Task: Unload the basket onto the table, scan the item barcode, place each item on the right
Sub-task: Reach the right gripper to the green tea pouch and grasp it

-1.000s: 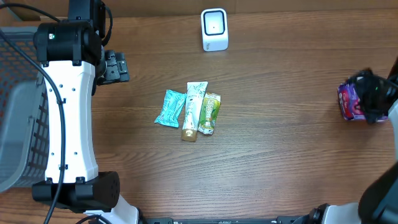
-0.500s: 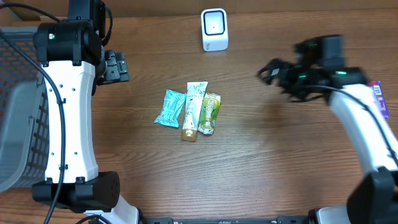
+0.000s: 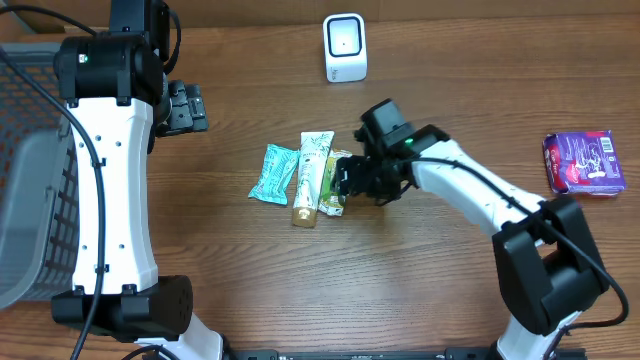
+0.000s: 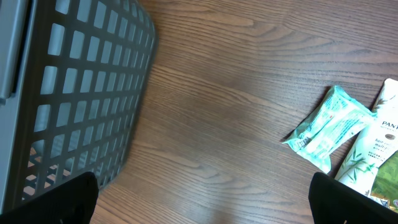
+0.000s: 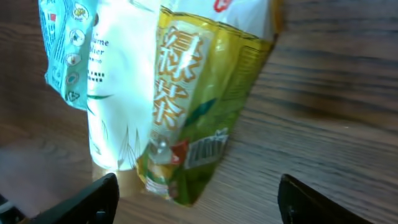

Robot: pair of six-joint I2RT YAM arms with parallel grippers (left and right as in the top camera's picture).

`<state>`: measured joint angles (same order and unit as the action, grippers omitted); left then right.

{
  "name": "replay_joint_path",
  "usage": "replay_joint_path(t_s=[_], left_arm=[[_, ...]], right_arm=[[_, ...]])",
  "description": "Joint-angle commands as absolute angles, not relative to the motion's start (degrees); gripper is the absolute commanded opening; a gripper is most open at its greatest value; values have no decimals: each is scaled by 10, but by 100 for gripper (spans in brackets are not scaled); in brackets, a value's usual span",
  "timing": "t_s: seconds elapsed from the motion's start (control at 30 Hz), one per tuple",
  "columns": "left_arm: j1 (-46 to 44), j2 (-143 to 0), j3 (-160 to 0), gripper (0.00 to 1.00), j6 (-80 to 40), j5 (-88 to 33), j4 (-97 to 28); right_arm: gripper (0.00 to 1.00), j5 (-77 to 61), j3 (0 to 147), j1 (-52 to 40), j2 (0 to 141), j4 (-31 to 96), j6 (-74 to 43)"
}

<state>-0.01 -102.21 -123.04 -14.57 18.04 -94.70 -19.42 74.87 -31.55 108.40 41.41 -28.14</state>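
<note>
Right wrist: green packet point(image 5: 199, 106) between tips of right end effector point(image 5: 200, 194), jaws closing.

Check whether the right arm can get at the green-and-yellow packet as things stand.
Probably yes. The right gripper hovers directly over the green-and-yellow packet with jaws apart and nothing on top of it. The white tube lies close against one side and could crowd a finger.
</note>
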Motion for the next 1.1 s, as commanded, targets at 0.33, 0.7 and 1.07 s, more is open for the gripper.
replay_joint_path(t_s=[0.33, 0.7, 1.07], left_arm=[[0, -1014, -1239, 100, -139, 184, -945], [0, -1014, -1239, 99, -139, 184, -945], [0, -1014, -1239, 100, -139, 184, -945]], right_arm=[[52, -95, 750, -371, 1129, 391, -390], [4, -270, 751, -293, 1101, 409, -241], [4, -400, 750, -183, 1103, 449, -143]])
